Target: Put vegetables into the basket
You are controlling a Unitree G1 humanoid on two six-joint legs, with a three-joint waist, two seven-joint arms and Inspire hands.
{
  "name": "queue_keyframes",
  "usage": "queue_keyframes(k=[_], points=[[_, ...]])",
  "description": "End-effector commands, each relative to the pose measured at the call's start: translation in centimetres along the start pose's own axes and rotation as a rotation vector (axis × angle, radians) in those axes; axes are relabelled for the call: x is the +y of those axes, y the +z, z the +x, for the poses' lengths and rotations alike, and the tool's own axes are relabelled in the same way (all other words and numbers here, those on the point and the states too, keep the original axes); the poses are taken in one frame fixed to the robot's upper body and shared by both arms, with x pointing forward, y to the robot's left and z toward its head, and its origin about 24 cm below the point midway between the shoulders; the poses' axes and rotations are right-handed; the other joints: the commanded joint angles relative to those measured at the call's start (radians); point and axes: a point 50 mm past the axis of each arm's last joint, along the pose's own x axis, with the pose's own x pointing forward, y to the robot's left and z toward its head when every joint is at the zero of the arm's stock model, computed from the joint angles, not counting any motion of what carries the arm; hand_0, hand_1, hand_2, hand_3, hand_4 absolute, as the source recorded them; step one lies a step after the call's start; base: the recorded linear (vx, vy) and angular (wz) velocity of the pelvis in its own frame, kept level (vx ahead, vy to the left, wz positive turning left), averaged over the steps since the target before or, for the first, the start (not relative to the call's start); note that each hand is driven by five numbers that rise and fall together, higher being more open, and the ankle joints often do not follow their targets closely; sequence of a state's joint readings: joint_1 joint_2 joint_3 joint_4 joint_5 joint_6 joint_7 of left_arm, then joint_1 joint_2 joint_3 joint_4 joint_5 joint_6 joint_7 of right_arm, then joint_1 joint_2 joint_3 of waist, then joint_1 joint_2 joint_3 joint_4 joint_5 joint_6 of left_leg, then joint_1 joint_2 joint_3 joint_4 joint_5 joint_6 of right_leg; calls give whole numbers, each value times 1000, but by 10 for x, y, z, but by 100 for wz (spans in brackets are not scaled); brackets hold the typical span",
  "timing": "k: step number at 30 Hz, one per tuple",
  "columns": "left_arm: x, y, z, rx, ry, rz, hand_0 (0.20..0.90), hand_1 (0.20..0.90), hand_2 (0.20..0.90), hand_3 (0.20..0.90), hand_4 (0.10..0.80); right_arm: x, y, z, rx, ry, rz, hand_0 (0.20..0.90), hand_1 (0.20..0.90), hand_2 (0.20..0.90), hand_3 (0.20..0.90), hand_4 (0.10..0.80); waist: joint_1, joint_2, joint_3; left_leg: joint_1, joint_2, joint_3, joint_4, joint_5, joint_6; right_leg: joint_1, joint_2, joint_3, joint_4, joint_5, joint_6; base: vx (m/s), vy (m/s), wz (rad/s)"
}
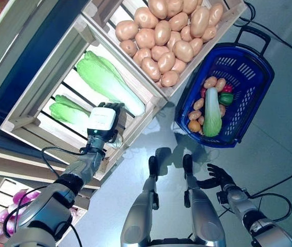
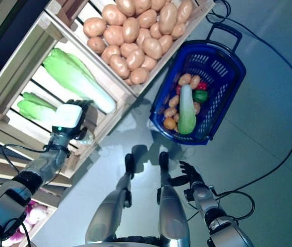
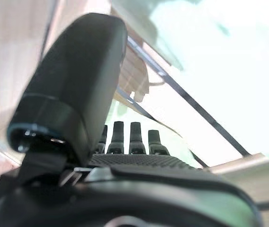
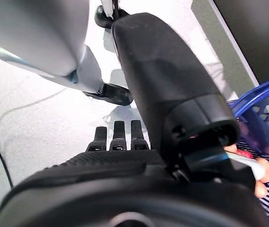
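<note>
From the head view, the left hand (image 1: 105, 119) reaches with straight fingers into the wooden crate (image 1: 28, 100) toward the long green cabbage (image 1: 107, 81). The blue plastic basket (image 1: 254, 77) waits nearby. The right wrist view shows the right hand (image 4: 118, 142) relaxed and empty.

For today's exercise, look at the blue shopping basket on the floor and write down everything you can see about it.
The blue basket looks like plastic, with slotted lattice walls and a dark handle raised at its far end. It stands upright on the grey floor, beside the corner of the wooden crate of potatoes. Inside lie a pale green cabbage, several potatoes, a green pepper and something red. No hand touches it; the right hand hangs open nearer the robot.
</note>
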State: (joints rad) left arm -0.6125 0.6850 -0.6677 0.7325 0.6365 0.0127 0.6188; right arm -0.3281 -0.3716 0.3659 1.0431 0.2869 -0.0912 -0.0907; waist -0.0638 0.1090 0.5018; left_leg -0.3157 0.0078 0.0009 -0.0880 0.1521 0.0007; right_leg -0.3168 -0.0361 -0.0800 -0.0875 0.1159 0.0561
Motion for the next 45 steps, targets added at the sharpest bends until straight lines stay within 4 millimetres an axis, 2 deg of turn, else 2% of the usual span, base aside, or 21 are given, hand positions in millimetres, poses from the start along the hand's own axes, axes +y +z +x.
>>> queue_keyframes(k=[1, 7, 15, 21, 26, 31, 34, 40, 45], points=[[32, -27, 9, 68, 129, 85, 900, 900, 900, 900, 800, -11, -22, -10, 41, -69, 48, 900, 900, 900, 900, 800, 10, -8, -25, -53, -36, -14, 1, 12, -14, -76, -69, 6, 59, 69, 20, -6, -8, 12], [39, -29, -4, 75, 183, 114, 900, 900, 900, 900, 800, -12, -18, -12, 15, -95, 85, 900, 900, 900, 900, 800, 37, -1, -17, -65, -43, -28, 1, 14, -11, -86, -80, -14, 64, 67, 24, -20, -27, 8], [38, -45, -19, 124, 160, 166, 900, 900, 900, 900, 800, -11, -16, -14, -7, -102, 113, 900, 900, 900, 900, 800, 56, -9, -4, -82, -39, -38, 1, 16, -7, -104, -75, -31, 80, 60, 24, -31, -40, 10], [45, -48, -26, 115, 254, 220, 900, 900, 900, 900, 800, -15, -10, -14, -37, -119, 125, 900, 900, 900, 900, 800, 69, -7, 12, -102, -39, -60, 28, 16, -7, -124, -65, -43, 133, 30, 12, -54, -24, 3], [63, -49, -13, 102, 469, 269, 900, 900, 900, 900, 800, -19, 8, -11, -105, -144, 162, 900, 900, 900, 900, 800, 67, -14, 18, -207, -47, -63, 184, -16, -4, -212, -57, -47, 285, -34, -11, -89, 25, 5], [73, -59, -13, 78, 590, 330, 900, 900, 900, 900, 800, -17, 15, -13, -144, -143, 196, 900, 900, 900, 900, 800, 65, -41, 18, -337, -57, -74, 398, -73, -1, -314, -49, -24, 455, -94, -26, -76, -13, 14], [76, -60, -13, 56, 650, 358, 900, 900, 900, 900, 800, -16, 16, -13, -156, -133, 206, 900, 900, 900, 900, 800, 63, -51, 18, -389, -49, -63, 488, -110, 7, -361, -40, -14, 537, -132, -36, -37, -5, 8], [72, -62, -11, 50, 614, 361, 900, 900, 900, 900, 800, -14, 16, -12, -145, -125, 204, 900, 900, 900, 900, 800, 58, -62, 18, -439, -37, -56, 573, -140, 16, -414, -15, -1, 636, -169, -52, 6, 9, -7], [57, -60, -17, -20, 553, 374, 900, 900, 900, 900, 800, -20, 13, -13, -145, -131, 200, 900, 900, 900, 900, 800, 54, -68, 18, -470, -35, -50, 617, -154, 15, -440, -4, 5, 681, -187, -60, 8, 41, -15]])
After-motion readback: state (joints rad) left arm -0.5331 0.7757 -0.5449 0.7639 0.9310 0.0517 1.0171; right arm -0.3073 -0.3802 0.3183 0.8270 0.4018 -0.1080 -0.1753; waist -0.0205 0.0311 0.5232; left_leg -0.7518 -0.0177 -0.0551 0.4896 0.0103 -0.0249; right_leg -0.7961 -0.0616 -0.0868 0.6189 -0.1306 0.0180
